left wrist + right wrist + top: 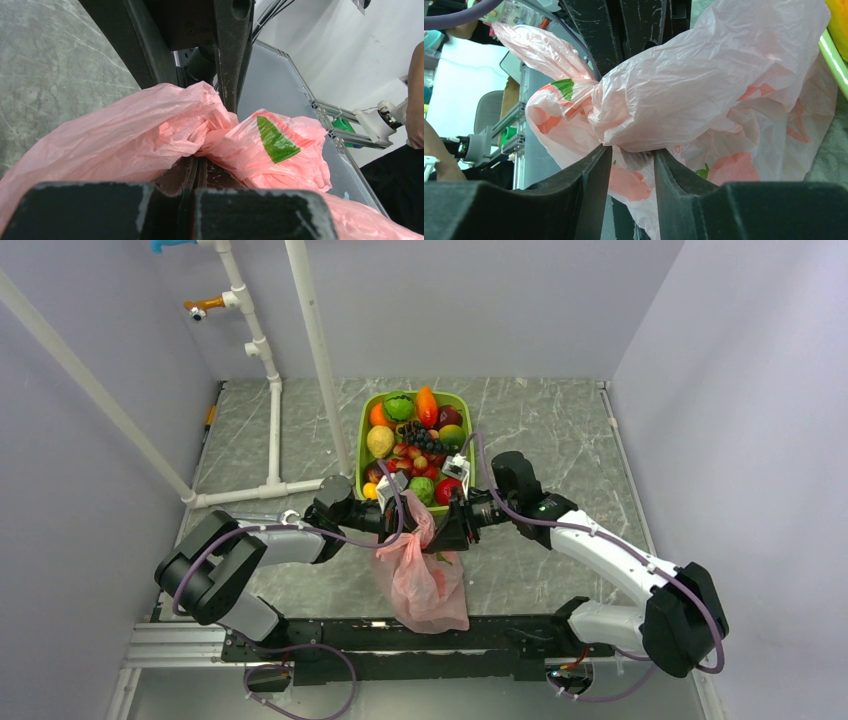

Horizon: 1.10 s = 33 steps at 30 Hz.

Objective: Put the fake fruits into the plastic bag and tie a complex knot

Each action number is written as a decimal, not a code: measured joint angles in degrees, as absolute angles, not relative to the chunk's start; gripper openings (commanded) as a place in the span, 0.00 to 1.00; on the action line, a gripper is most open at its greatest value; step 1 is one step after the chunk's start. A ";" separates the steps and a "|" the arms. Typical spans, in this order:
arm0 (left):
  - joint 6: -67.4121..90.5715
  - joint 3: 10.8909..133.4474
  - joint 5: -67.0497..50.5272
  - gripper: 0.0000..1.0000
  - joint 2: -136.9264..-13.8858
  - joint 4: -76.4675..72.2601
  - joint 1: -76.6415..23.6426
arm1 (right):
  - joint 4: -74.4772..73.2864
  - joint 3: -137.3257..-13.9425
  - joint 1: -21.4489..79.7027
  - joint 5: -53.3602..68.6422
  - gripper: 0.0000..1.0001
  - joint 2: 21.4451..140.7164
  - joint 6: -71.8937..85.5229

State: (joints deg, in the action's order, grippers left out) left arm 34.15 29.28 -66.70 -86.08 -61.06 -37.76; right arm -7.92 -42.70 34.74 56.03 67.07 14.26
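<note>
Bag (pixel 425 585) top was held by left pincer (pixel 398 512), with right pincer (pixel 447 520) partly open and closing on bunched plastic. Its body lay on the worktop (pixel 560 440). Fruits (pixel 415 435) were heaped in the tray (pixel 360 445) just behind. Pipe frame (pixel 274 430) was noted at left.

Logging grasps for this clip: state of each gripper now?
Left gripper: closed, pinching the plastic bag.
Right gripper: partly open, closing on a bunched part of the plastic bag.
</note>
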 measured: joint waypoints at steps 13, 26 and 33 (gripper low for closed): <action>34.13 29.28 -66.92 0.00 -86.08 -61.32 -37.74 | -8.93 -42.70 34.37 57.06 0.00 68.10 11.51; 31.88 29.10 -66.52 0.41 -83.22 -57.41 -36.75 | -11.20 -42.70 32.56 57.30 0.00 66.59 8.29; 19.97 29.06 -66.22 0.63 -72.77 -41.71 -34.87 | -11.60 -42.70 32.32 57.19 0.00 66.54 8.03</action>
State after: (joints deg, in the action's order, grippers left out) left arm 19.97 29.06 -66.22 -72.77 -41.71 -34.87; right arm -11.60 -42.70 32.32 57.19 66.54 8.03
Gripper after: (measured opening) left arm 0.514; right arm 0.133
